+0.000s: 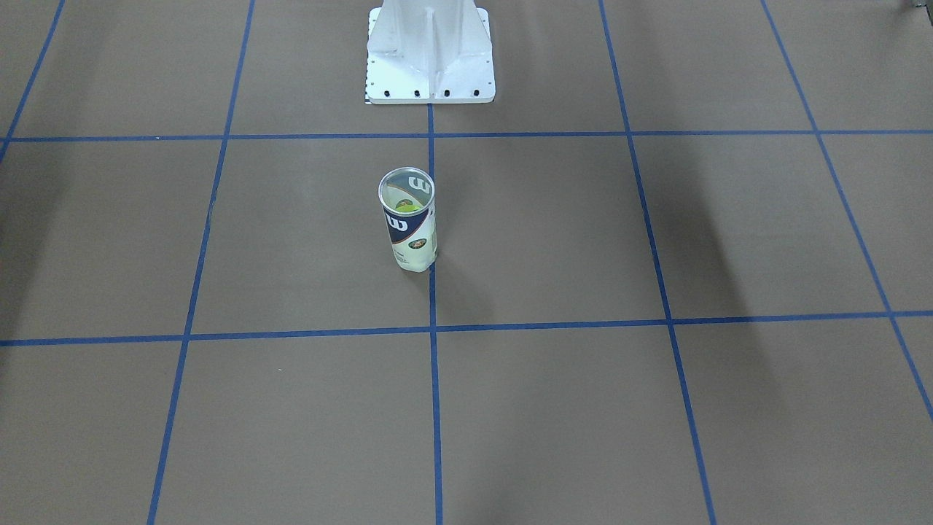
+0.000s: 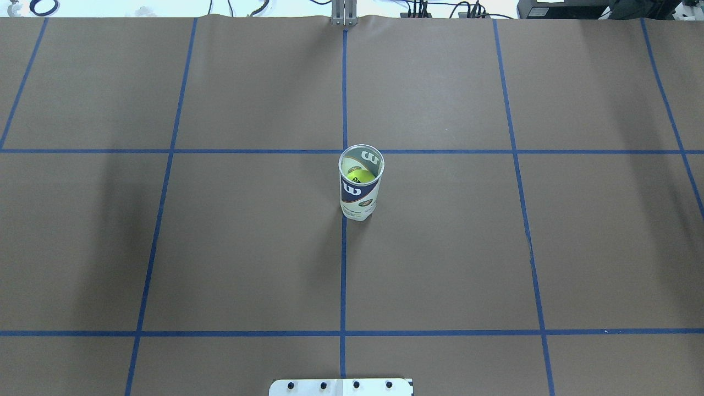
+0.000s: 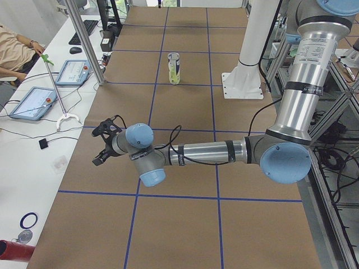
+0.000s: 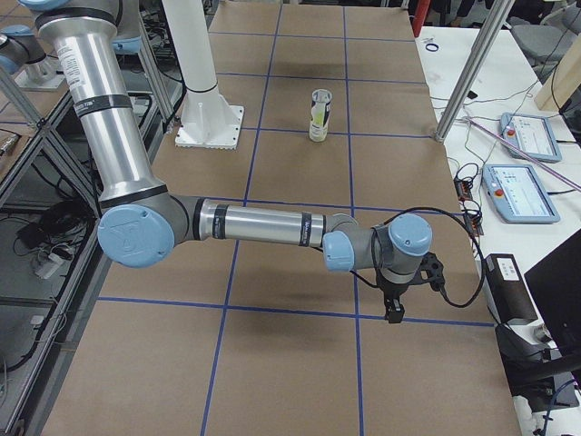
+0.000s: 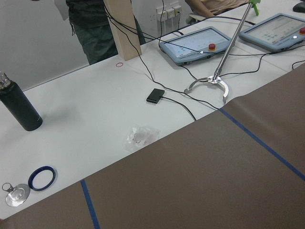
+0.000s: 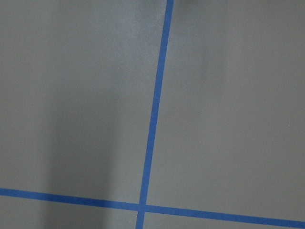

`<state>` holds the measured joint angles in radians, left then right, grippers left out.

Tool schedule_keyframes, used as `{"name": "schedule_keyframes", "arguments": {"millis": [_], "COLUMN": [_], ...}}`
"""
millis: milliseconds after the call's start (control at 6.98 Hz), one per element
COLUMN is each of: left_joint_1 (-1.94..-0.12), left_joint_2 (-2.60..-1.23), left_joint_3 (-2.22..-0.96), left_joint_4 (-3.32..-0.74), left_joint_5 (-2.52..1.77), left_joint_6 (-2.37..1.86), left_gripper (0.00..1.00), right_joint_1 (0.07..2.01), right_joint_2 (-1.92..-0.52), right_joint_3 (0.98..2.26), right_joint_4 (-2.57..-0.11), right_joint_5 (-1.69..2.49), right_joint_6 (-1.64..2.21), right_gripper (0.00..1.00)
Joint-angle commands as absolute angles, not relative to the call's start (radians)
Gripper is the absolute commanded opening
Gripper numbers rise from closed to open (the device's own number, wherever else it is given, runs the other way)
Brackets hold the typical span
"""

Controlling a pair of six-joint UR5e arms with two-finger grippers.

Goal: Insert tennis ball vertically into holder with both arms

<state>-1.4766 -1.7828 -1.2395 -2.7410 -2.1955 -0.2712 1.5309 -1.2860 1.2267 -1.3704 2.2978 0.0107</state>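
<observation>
The holder (image 2: 360,190) stands upright at the table's centre, on the middle blue line, also seen as the holder (image 1: 409,221), the holder (image 3: 174,68) and the holder (image 4: 320,114). The tennis ball (image 2: 362,176) sits inside it, neon yellow below the metal rim; the tennis ball (image 1: 405,206) shows through the mouth. My left gripper (image 3: 102,144) is far off at the table's left end, and my right gripper (image 4: 395,309) at the right end. Both show only in the side views, and both are open.
The white pedestal base (image 1: 430,51) stands behind the holder. Along the table's side opposite the pedestal a white bench carries control tablets (image 5: 198,44), a dark bottle (image 5: 19,107), a reaching tool (image 5: 208,82) and cables. A person sits at that bench (image 3: 14,49).
</observation>
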Motion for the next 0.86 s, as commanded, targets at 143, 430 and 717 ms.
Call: {"name": "schedule_keyframes", "arguments": {"millis": [143,430,717], "left_joint_1": [-1.518,-1.526,-1.586], "left_joint_2": [-1.781,-1.773,-1.755], "left_joint_3": [-1.284,-1.324,-1.464], "left_joint_4": [-2.385,-2.069,-1.609], "left_joint_5": [-2.195,-2.197,-2.198], "left_joint_6": [0.068,0.324,0.312], "left_gripper": [0.99,0.99,0.99], "right_joint_1": [1.531,1.531,1.531], "right_joint_2": [-1.289,-1.293,-1.302], "right_joint_3": [1.227,1.229,1.232], "right_joint_4": [-1.37,-1.37,-1.371], "right_joint_5": [2.313,2.313,2.313], "right_joint_6": [0.012,0.015,0.015], "right_gripper": [1.0,1.0,1.0]}}
